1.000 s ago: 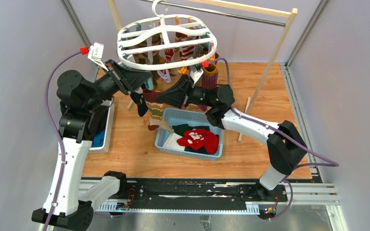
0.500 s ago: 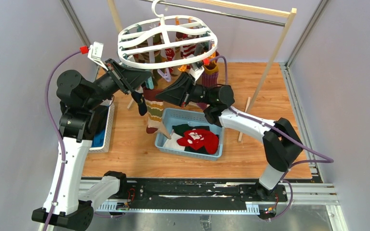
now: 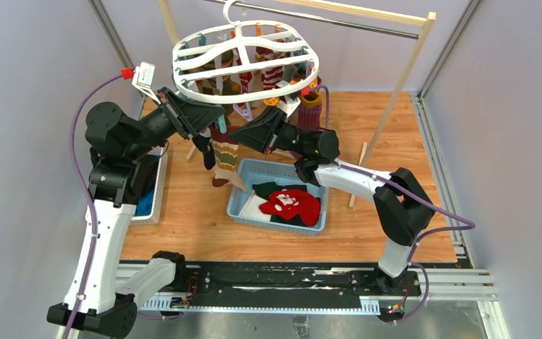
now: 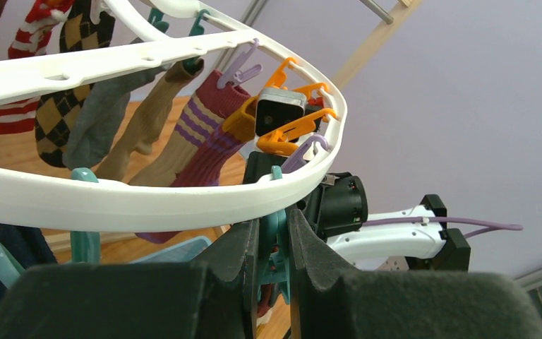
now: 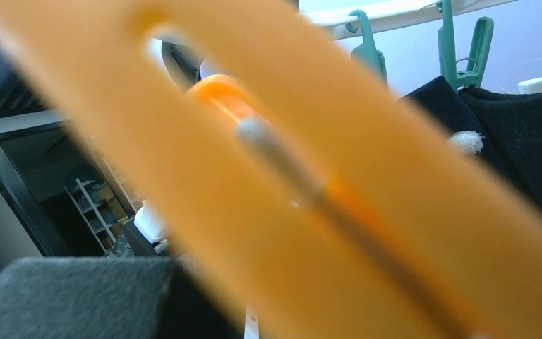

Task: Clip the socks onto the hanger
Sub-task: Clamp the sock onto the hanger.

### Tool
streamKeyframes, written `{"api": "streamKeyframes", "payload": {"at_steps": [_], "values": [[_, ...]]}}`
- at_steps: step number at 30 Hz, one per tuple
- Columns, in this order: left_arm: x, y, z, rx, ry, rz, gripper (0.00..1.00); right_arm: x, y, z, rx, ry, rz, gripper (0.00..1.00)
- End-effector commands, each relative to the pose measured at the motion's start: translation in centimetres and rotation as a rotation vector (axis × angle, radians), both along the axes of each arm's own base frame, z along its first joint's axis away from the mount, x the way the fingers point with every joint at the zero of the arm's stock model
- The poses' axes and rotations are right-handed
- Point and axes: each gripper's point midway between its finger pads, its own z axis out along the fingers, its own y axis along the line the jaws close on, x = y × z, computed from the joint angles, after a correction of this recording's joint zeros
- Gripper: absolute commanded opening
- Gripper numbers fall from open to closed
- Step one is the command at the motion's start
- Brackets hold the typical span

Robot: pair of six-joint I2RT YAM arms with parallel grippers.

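- The hanger (image 4: pixel 148 201) hangs off the rail (image 3: pixel 367 20) over the far edge of the desk, a little left of centre. A row of socks is pegged along it: red-and-white striped, argyle, grey, tan, and maroon with purple bands.
- My left gripper (image 4: pixel 273 224) is up under the hanger's near rim, its two fingers (image 4: pixel 243 247) pressed together on a teal peg (image 4: pixel 276 272). I take that as squeezing the peg's mouth apart, though the mouth itself is hidden from me.
- The striped sock (image 3: pixel 224 157), beige, brown and green, dangles just below that peg. It hangs between the two grippers, above the far-left corner of the blue basket (image 3: pixel 234 205).
- My right gripper (image 3: pixel 240 136) reaches in from the right with its tip at the sock's top. I cannot tell whether its fingers are closed on the cuff. From above the tip is too small to read, and its own camera is filled by a blurred orange peg (image 5: pixel 310 176).
- The step in hand, as I judge it, is feeding this sock's cuff into the held peg.
- Next I'd want the cuff lifted into the peg's mouth, then the left fingers eased off so the peg bites. Only then should the right let go.
- More socks are left to do: a red sock with white pattern (image 3: pixel 293 203) and some dark ones lie in the basket, mid-desk.
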Motion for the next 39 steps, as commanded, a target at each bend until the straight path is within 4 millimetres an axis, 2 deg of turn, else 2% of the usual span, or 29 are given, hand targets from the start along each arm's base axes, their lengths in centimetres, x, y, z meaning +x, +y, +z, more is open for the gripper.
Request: {"api": "streamKeyframes", "payload": {"at_steps": [1,13,19,23,30,33,36,39], "values": [[-1.1,-0.7,-0.2,0.010,-0.005,-0.075,0.00,0.7,-1.5,2.3,0.093,-0.022,-0.025,0.00],[-1.2,-0.7,0.2,0.005,-0.008,-0.082,0.00,1.2,-1.8,3.6,0.153,0.010,-0.069,0.00],[-1.3,-0.7,0.2,0.008,-0.010,-0.079,0.00,0.7,-1.4,4.0,0.160,0.003,-0.052,0.00],[-1.4,-0.5,0.2,0.012,-0.018,-0.066,0.11,0.6,-1.3,3.8,0.158,0.010,-0.052,0.00],[-1.4,0.1,0.2,0.026,-0.035,-0.012,0.39,0.2,-1.3,4.2,0.167,0.002,-0.045,0.00],[-1.6,0.3,0.1,0.035,-0.040,-0.001,0.46,0.2,-1.3,4.3,0.171,0.000,-0.046,0.00],[-1.9,0.3,0.1,0.044,-0.047,-0.003,0.49,0.2,-1.3,4.3,0.171,0.003,-0.051,0.00],[-2.5,0.5,-0.3,0.059,-0.034,-0.003,0.58,0.3,-1.3,4.1,0.170,0.009,-0.054,0.01]]}}
